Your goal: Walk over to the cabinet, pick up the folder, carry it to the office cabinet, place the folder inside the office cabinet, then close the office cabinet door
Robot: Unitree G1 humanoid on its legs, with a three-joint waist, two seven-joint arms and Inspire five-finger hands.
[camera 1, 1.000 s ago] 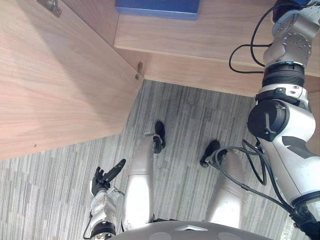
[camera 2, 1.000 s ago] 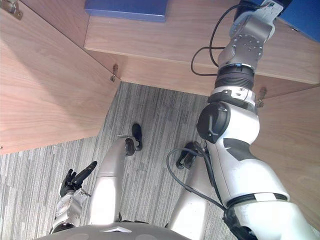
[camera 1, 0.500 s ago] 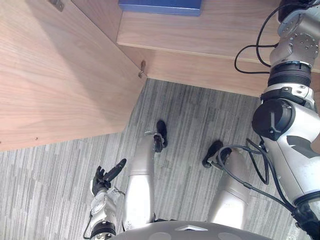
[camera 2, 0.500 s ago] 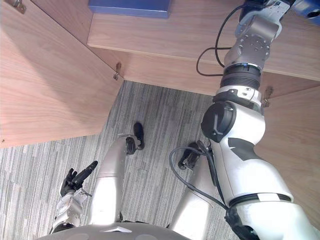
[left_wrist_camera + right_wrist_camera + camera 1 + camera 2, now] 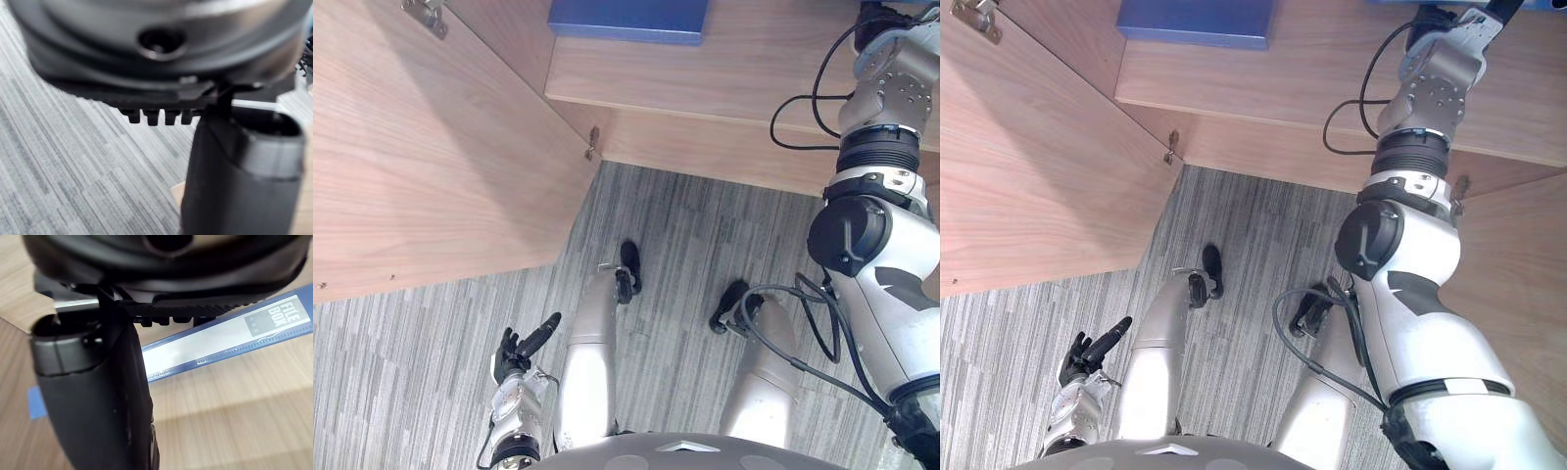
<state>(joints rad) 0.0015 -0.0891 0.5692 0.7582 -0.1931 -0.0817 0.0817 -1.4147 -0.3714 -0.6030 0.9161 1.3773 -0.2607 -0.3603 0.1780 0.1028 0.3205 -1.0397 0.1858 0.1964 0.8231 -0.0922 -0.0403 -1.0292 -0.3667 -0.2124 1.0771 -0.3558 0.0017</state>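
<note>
Folder (image 5: 220, 340), flat blue slab with glossy white spine, on pale wood-grain shelf (image 5: 230, 401)

- Left hand (image 5: 514, 351) hangs at the frame's lower left, fingers loosely straight, holding nothing.
- Right arm (image 5: 873, 245) reaches up the right edge; right hand (image 5: 161, 264) sits at the upper right, fingers uncurled.

Grey striped carpet (image 5: 685, 245), light wooden cabinet (image 5: 705, 137)
</note>
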